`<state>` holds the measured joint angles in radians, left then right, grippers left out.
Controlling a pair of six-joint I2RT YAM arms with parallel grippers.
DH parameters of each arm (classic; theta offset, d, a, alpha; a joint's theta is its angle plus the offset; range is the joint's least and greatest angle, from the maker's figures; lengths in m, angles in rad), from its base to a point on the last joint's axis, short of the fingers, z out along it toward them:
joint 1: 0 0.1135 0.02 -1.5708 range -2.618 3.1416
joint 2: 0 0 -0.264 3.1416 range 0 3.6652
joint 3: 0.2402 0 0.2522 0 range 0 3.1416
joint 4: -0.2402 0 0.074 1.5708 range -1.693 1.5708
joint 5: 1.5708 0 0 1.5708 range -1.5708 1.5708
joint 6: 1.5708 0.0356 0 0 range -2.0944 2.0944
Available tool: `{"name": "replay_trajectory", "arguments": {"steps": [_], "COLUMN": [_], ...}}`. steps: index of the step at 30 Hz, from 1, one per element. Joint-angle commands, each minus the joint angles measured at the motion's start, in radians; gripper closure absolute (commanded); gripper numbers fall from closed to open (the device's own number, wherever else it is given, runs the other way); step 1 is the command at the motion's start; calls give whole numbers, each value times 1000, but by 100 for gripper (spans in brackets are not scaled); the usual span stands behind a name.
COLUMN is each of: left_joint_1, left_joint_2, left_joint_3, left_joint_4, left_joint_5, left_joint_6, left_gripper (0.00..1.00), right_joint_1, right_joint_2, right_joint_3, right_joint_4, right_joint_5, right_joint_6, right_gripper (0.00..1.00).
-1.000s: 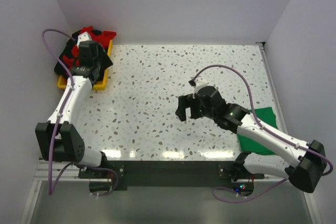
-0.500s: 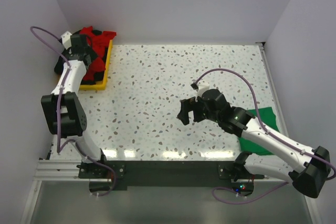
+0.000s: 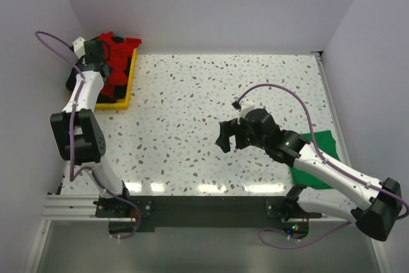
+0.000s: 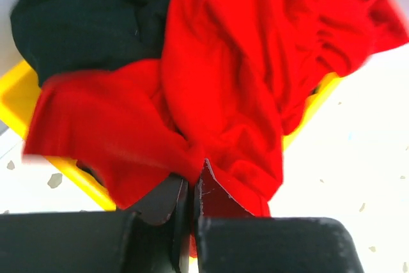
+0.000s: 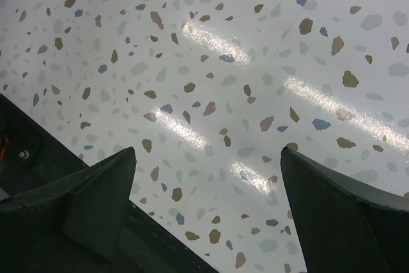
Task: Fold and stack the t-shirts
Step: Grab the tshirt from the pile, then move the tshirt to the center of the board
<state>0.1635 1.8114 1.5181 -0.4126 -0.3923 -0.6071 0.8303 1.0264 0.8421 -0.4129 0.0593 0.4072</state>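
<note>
One fold of the red t-shirt [image 4: 223, 81] is pinched between the pressed-together fingers of the left gripper [image 4: 192, 187], inside the yellow bin [image 4: 18, 97], against a black t-shirt [image 4: 89, 23]. Lift straight up and slowly, so the black one is not dragged out of the bin. Well away from the bin, the right gripper [image 5: 208, 177] hovers with fingers spread; the green t-shirt [image 3: 319, 158] lies farther off.

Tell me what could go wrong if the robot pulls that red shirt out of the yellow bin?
1. The left hand pinches only a small fold of the red t-shirt, so the cloth might slip out.
2. The red t-shirt lies bunched against the black t-shirt, so both may come along.
3. The yellow bin could slide or tip if cloth catches its rim.
</note>
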Motion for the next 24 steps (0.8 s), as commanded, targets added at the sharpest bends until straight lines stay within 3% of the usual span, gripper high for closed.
{"name": "replay_trajectory", "arguments": {"steps": [1,6,14,19,24], "left_joint_1": [8,8,-25,-200,-365], "left_joint_2": [-107,-187,-329,-376,-435], "left_joint_3": [108,158,234,378,404], "left_joint_4": [22,43,165,153,193], "left_joint_5": [26,98,371,371,388], "left_joint_6": [36,59,105,197,210], "left_gripper": [100,100,100,100,100], "right_joint_1": [0,0,0,0,0], "right_joint_2": [8,23,41,44,40], "right_joint_3": [0,9,87,132,164], "right_joint_4": [11,23,8,2,-10], "right_joint_5": [-22,-26,13,33,56], "right_joint_6": [8,16,-7,-21,-30], "right_gripper": [1,1,1,1,1]}}
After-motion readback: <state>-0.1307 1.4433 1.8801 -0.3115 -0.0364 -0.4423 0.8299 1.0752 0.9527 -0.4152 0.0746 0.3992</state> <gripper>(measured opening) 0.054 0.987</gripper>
